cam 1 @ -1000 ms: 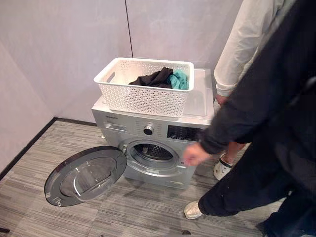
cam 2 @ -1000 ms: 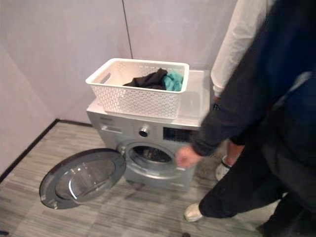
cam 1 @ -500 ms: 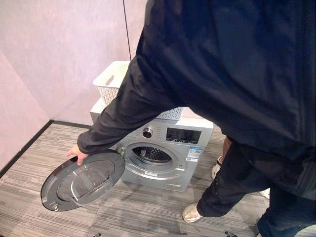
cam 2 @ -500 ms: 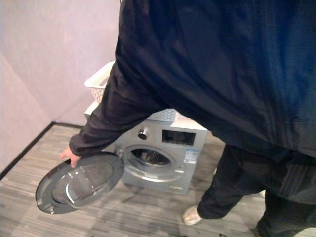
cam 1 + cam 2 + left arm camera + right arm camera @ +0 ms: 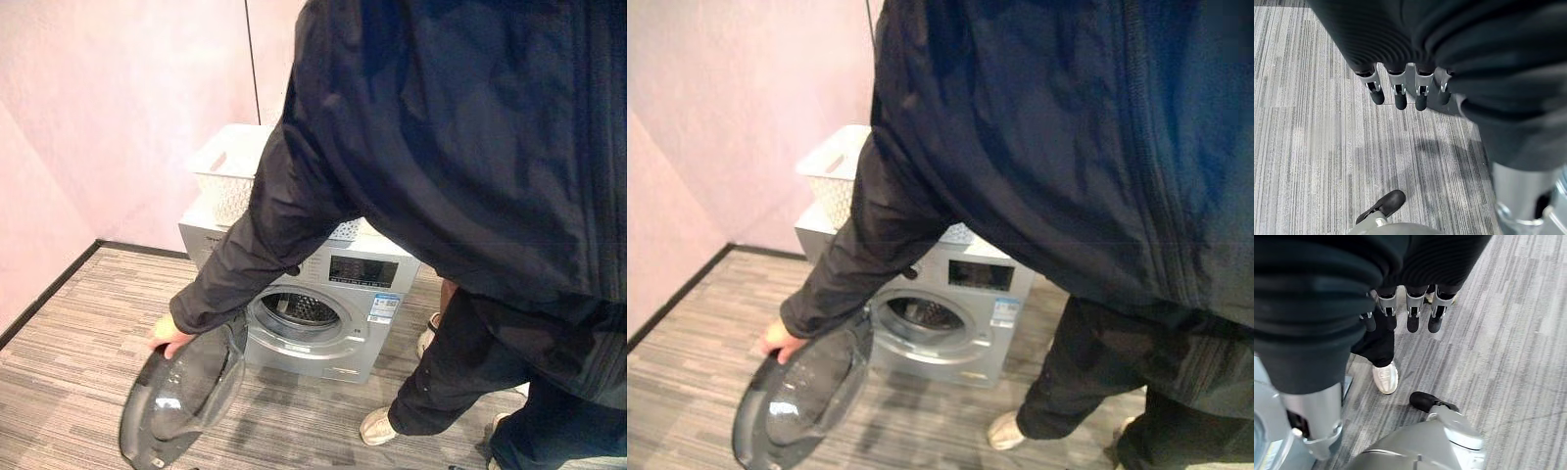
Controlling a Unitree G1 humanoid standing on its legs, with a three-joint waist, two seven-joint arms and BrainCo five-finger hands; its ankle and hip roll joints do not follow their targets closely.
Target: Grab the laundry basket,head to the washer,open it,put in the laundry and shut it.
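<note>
The white laundry basket stands on top of the silver washer, mostly hidden behind a person in a dark jacket. That person leans across the washer with a hand on the rim of the round door, which stands half swung. The drum opening is uncovered. My left hand hangs over the floor with straight fingers and holds nothing. My right hand also hangs open and empty.
The person fills the space between me and the washer, with white shoes on the grey striped floor. A second person's shoe shows beside the washer. Pale walls with a black skirting close the left corner.
The person has leaned in from the right, taken the door's rim and swung it from wide open to about halfway toward the washer. The basket has stayed on top.
</note>
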